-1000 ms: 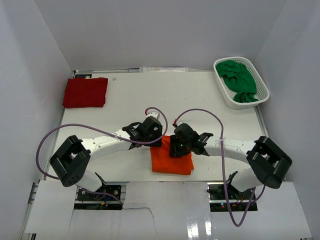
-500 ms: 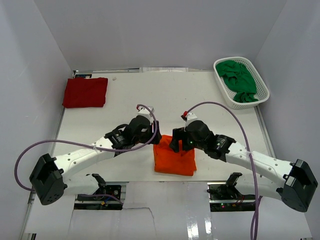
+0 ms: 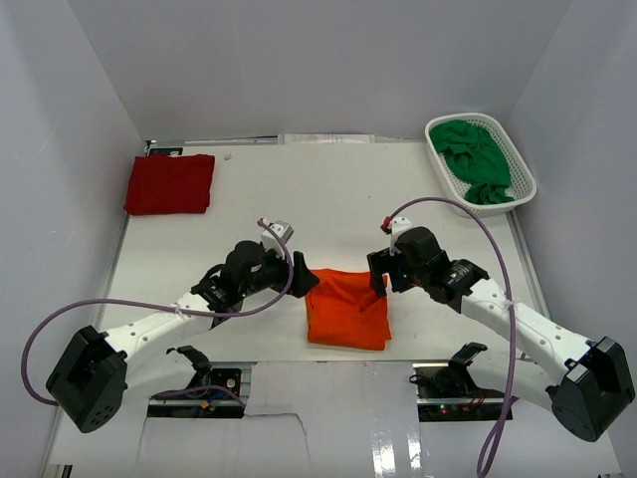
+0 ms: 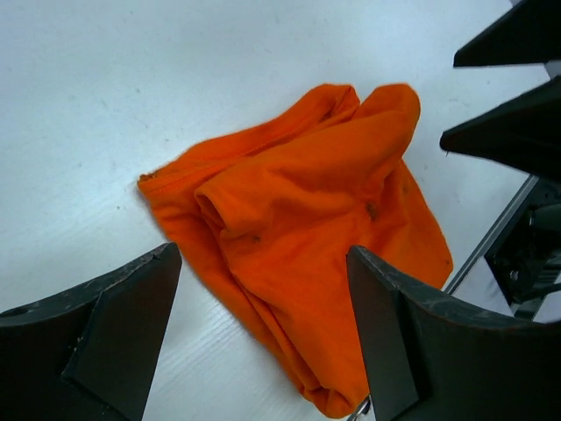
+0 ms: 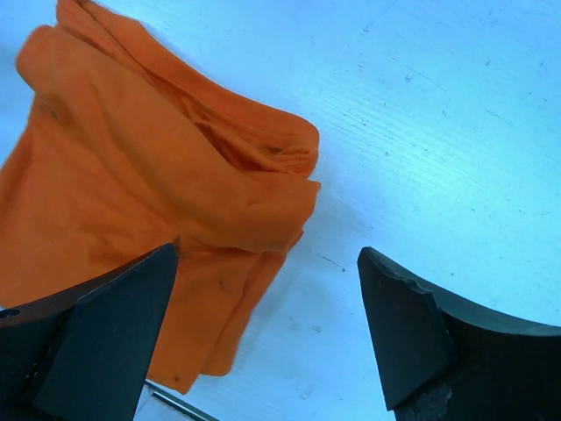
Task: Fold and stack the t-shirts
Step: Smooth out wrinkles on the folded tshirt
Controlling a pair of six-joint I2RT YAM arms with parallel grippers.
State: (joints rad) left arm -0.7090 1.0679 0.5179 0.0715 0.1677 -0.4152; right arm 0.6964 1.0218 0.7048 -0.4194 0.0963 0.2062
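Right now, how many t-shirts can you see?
3: orange t-shirt at the near edge, red t-shirt folded far left, green t-shirt in the basket, which may hide more.

The top camera looked steeply down from above and behind the arm bases (image 3: pixel 196 381) over the whole table (image 3: pixel 328 189), while each wrist camera peered close between its own fingers (image 4: pixel 105 342) at the orange t-shirt (image 3: pixel 346 311) all three shared.

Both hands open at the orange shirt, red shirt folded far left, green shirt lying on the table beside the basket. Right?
Not quite: the top view shows the green shirt bunched inside the white basket, not beside it. The left hand and right hand are open at the orange shirt; the red shirt is folded far left.
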